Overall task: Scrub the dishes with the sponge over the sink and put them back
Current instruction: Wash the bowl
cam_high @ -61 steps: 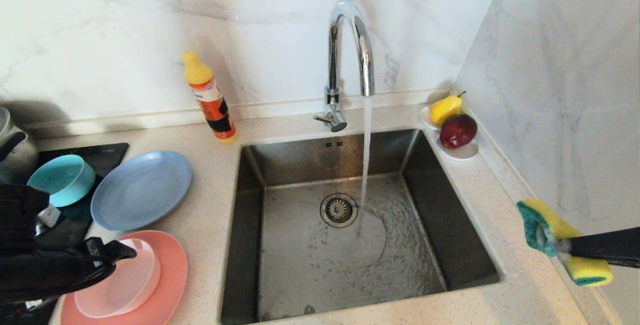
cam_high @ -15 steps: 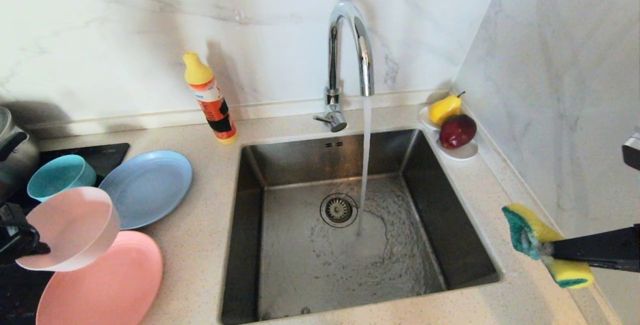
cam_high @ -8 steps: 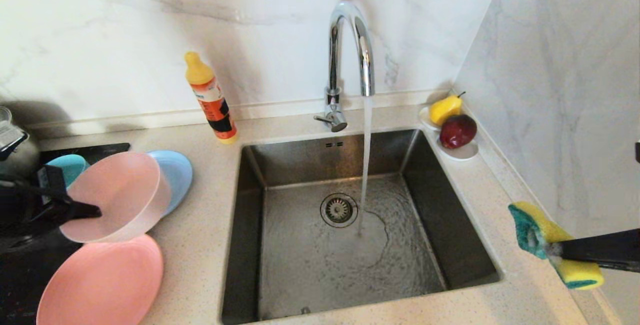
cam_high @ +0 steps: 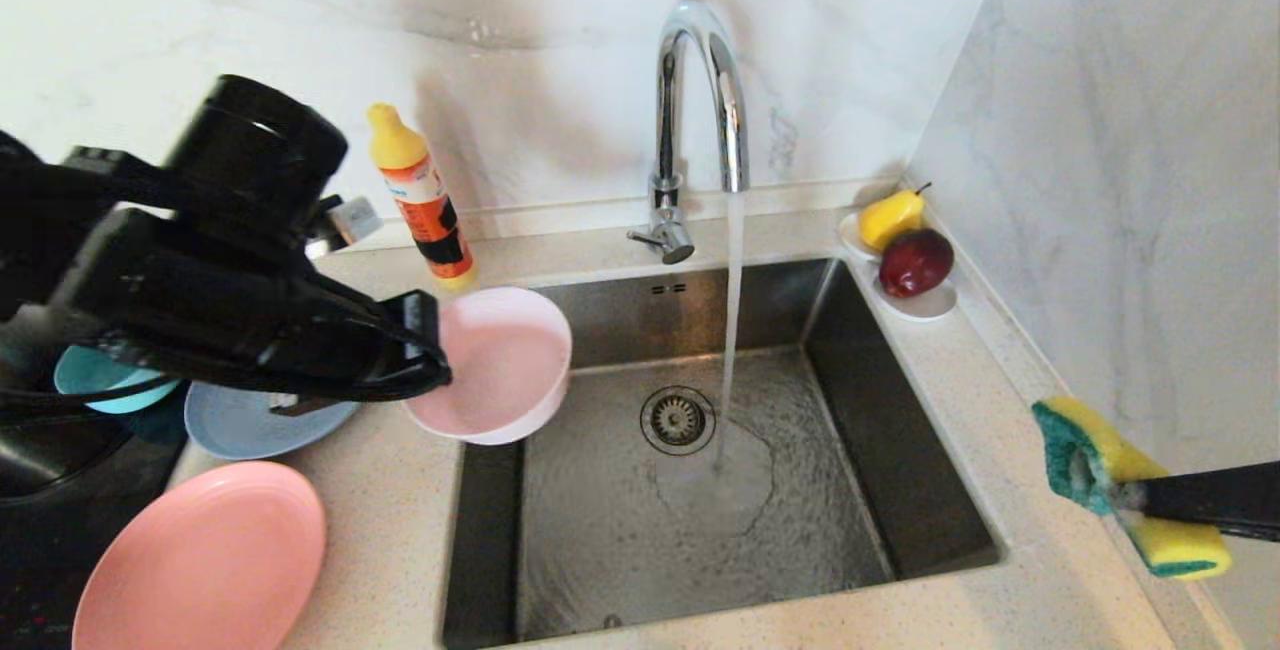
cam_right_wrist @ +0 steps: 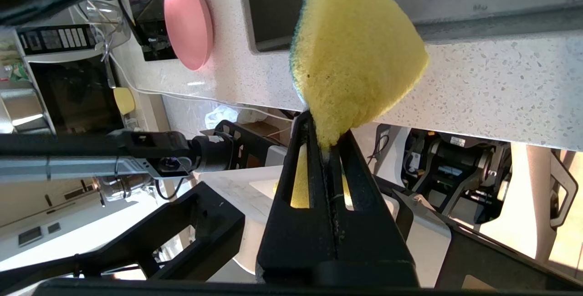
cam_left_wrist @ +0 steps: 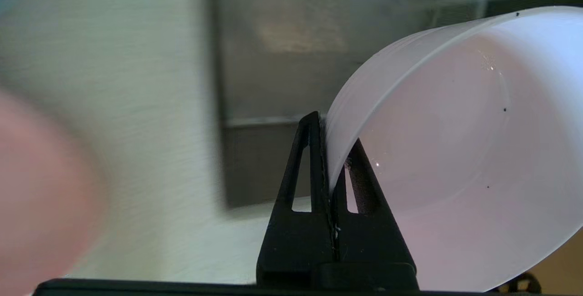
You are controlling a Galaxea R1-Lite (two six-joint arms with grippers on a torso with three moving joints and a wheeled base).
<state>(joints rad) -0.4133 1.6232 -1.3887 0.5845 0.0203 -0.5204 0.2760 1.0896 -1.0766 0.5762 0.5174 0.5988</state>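
Note:
My left gripper (cam_high: 432, 355) (cam_left_wrist: 329, 150) is shut on the rim of the small pale pink bowl (cam_high: 495, 362) (cam_left_wrist: 455, 150), holding it tilted over the sink's (cam_high: 900, 470) left edge. Off to the right, above the counter beside the sink, my right gripper (cam_high: 1120, 500) (cam_right_wrist: 324, 143) is shut on the yellow and green sponge (cam_high: 1095, 465) (cam_right_wrist: 355, 54). The salmon-pink plate (cam_high: 200, 555) (cam_right_wrist: 189, 22) lies on the counter at the front left. Behind my left arm, the grey-blue plate (cam_high: 250, 420) and the teal bowl (cam_high: 100, 380) show only in part.
Water runs from the chrome faucet (cam_high: 700, 100) into the basin near the drain strainer (cam_high: 677, 420). An orange detergent bottle (cam_high: 420, 195) stands behind the sink's left corner. A white dish with a pear and an apple (cam_high: 905, 250) sits at the back right. Marble walls close the back and right.
My left arm has swung right and up, carrying the pale pink bowl from above the salmon plate to the sink's left edge. The right gripper with the sponge has barely moved.

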